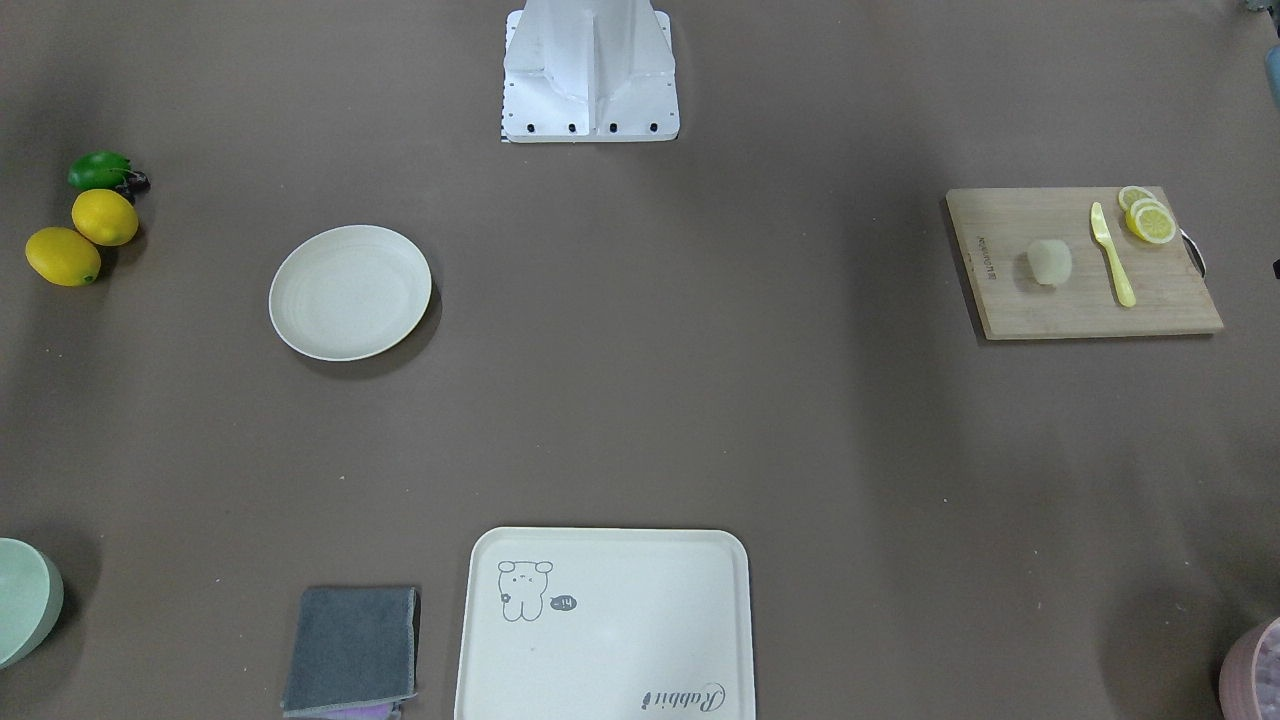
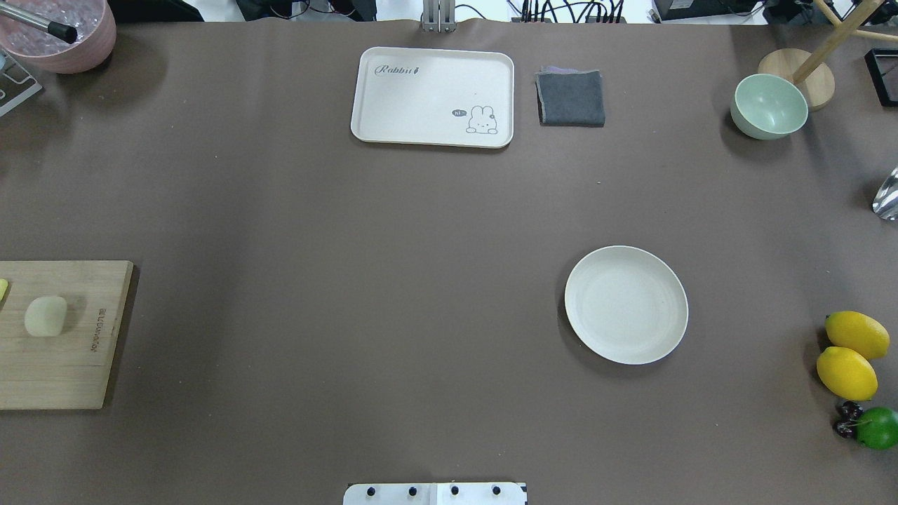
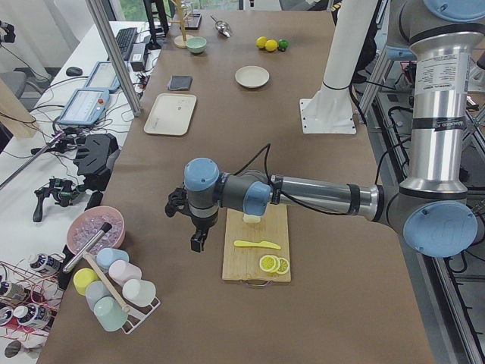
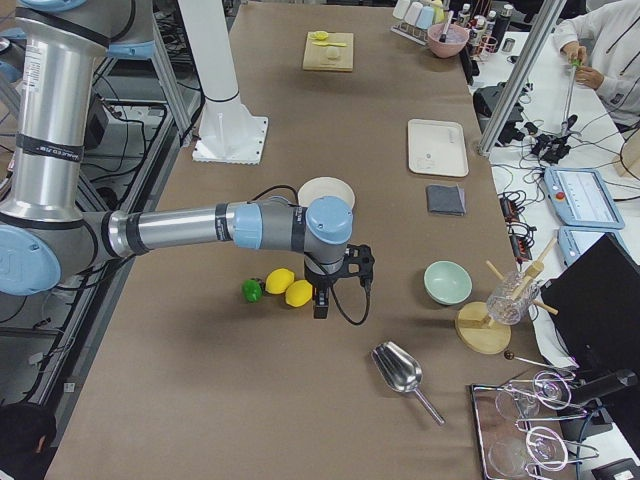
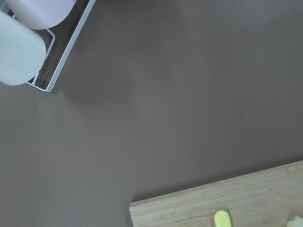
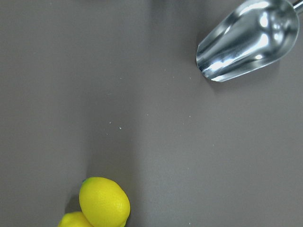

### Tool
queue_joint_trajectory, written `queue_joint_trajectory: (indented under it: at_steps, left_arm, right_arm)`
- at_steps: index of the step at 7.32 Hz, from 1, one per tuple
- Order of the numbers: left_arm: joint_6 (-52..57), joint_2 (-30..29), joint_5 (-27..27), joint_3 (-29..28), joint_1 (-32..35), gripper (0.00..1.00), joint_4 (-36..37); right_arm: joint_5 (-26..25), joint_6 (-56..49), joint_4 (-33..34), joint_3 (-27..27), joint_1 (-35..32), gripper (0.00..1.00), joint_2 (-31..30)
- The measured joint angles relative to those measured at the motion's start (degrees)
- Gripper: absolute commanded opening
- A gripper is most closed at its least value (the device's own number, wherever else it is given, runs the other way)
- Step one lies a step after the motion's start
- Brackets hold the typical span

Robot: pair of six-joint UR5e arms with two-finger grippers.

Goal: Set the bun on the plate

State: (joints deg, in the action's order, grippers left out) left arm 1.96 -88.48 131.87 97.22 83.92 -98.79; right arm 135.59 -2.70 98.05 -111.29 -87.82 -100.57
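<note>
The bun (image 1: pixel 1049 262) (image 2: pixel 46 315), a small pale cream lump, lies on a wooden cutting board (image 1: pixel 1080 305) (image 2: pixel 63 365) at my left end of the table. The round off-white plate (image 1: pixel 350 292) (image 2: pixel 626 304) sits bare on the right half. In the exterior left view my left gripper (image 3: pixel 198 241) hangs over the table just off the board's outer edge, a little short of the bun (image 3: pixel 251 219). The exterior right view shows my right gripper (image 4: pixel 321 300) beside the lemons, near the plate (image 4: pixel 327 188). Both grippers are open.
A yellow knife (image 1: pixel 1112 255) and lemon slices (image 1: pixel 1150 218) share the board. Two lemons (image 2: pixel 849 354) and a lime (image 2: pixel 877 428) lie right of the plate. At the far edge stand a cream tray (image 2: pixel 433 97), grey cloth (image 2: pixel 570 98) and green bowl (image 2: pixel 768 105). A metal scoop (image 6: pixel 246 42) lies nearby.
</note>
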Motion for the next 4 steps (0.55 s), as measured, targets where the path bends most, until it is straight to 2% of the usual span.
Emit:
queue_joint_trajectory:
  at_steps: [2, 4]
  left_arm:
    - [-0.4, -1.1, 0.0, 0.7, 0.2, 0.98, -6.5]
    - [-0.2, -1.2, 2.8, 1.5, 0.6, 0.98, -11.5]
  right_arm:
    - [0.0, 0.4, -3.4, 0.1, -3.9, 1.0, 1.4]
    - [0.8, 0.8, -4.8, 0.0, -7.6, 1.0, 1.8]
